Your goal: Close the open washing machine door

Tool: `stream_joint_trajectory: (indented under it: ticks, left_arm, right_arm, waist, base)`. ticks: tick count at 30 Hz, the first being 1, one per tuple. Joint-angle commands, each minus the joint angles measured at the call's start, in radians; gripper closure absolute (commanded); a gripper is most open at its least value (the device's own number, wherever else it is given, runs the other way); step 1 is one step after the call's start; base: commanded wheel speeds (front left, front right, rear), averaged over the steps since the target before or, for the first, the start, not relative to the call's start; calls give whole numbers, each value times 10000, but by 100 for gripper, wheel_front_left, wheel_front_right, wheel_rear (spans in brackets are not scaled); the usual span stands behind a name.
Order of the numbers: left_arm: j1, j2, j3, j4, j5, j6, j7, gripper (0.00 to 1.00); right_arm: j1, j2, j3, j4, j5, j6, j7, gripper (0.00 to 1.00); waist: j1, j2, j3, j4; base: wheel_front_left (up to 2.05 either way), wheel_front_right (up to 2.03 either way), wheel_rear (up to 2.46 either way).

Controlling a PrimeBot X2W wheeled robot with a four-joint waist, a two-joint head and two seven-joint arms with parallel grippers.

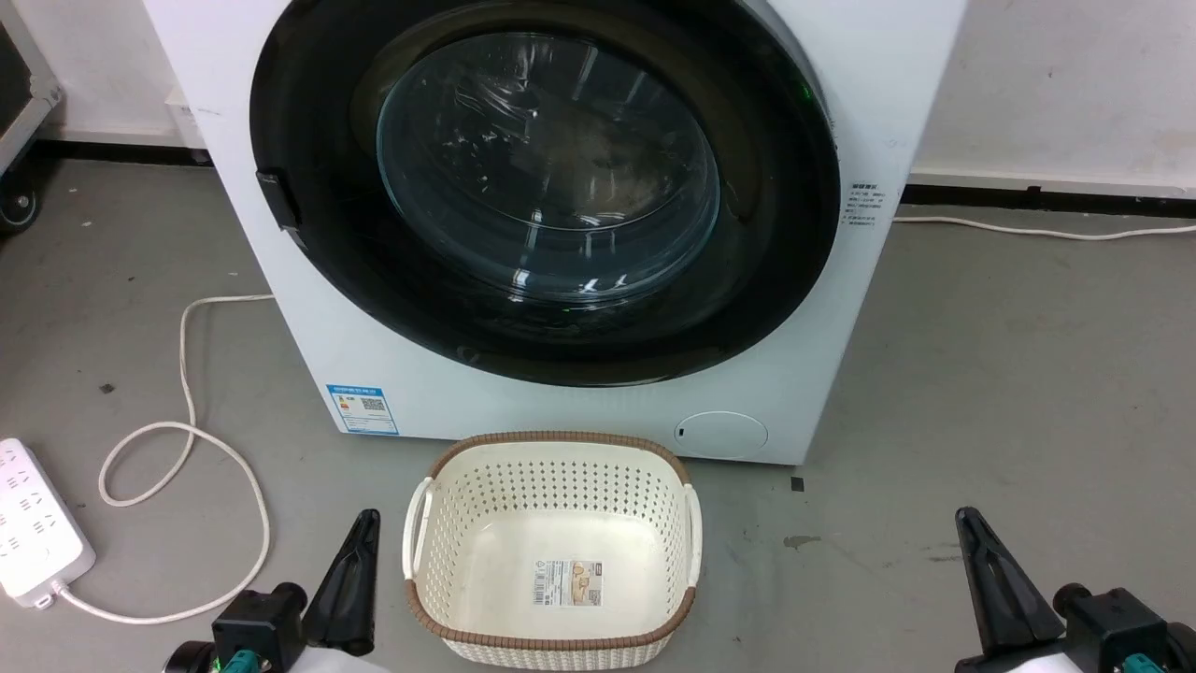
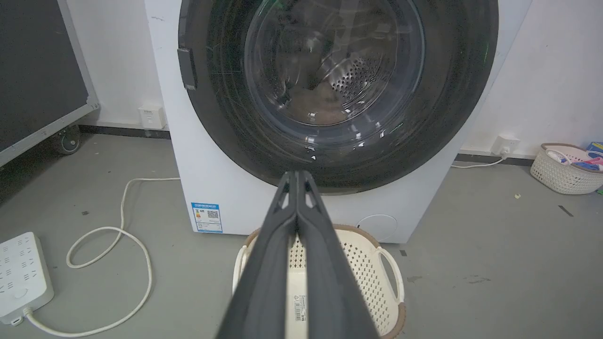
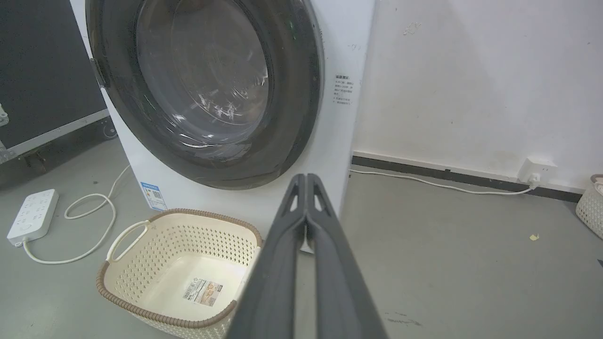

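Sitting flush within the front face of the washing machine [image 1: 392, 393], the washing machine door [image 1: 785, 280] shows its glossy black rim lying flat against the white panel. The bulging glass centre faces outward, and the perforated steel drum is dimly visible through it. A small dark handle tab [image 1: 278, 199] sits on the rim's left edge. The door seems fully seated, though reflections make it hard to tell whether it is latched.

A blue sticker [image 1: 363, 408] marks the front panel's lower left corner, and a round flap [image 1: 719, 435] its lower right corner. On the grey floor [image 1: 1009, 393], just in front of the machine's bottom edge, stands a cream perforated laundry basket [image 1: 561, 436] with a brown rim, holding nothing but a label.

The left gripper [image 2: 297, 179] has its two dark fingers pressed together, gripping nothing and well apart from the door. The right gripper [image 3: 306, 180] is likewise pinched closed on nothing. A white power strip [image 1: 33, 533] lies near the floor's left edge, and its cable [image 1: 187, 374] loops toward the machine.
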Motion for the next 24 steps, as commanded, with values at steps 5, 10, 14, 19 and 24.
stream_joint_trajectory:
  ticks: [5, 10, 14, 19, 24]
  left_arm:
    - [-43, -53, 27, -124, 152, 112, 124, 100]
    - [-58, -76, 39, -190, 228, 162, 225, 100]
    - [-69, -93, 49, -244, 290, 203, 307, 100]
    - [-84, -116, 61, -311, 367, 253, 409, 100]
    - [-98, -138, 73, -378, 444, 303, 512, 100]
  right_arm:
    - [-98, 6, 48, -89, -1, -1, 138, 100]
    - [-133, 7, 77, -121, -1, -1, 239, 100]
    - [-161, 9, 100, -146, -2, -2, 321, 100]
    - [-197, 11, 130, -178, -2, -2, 424, 100]
    - [-232, 13, 159, -210, -2, -3, 526, 100]
  waist:
    - [0, 0, 3, -3]
    - [0, 0, 5, -6]
    - [0, 0, 7, -8]
    - [0, 0, 10, -11]
    - [0, 0, 12, -14]
  base:
    - [0, 0, 0]
    - [0, 0, 0]
    - [0, 0, 0]
    - [0, 0, 0]
    - [0, 0, 0]
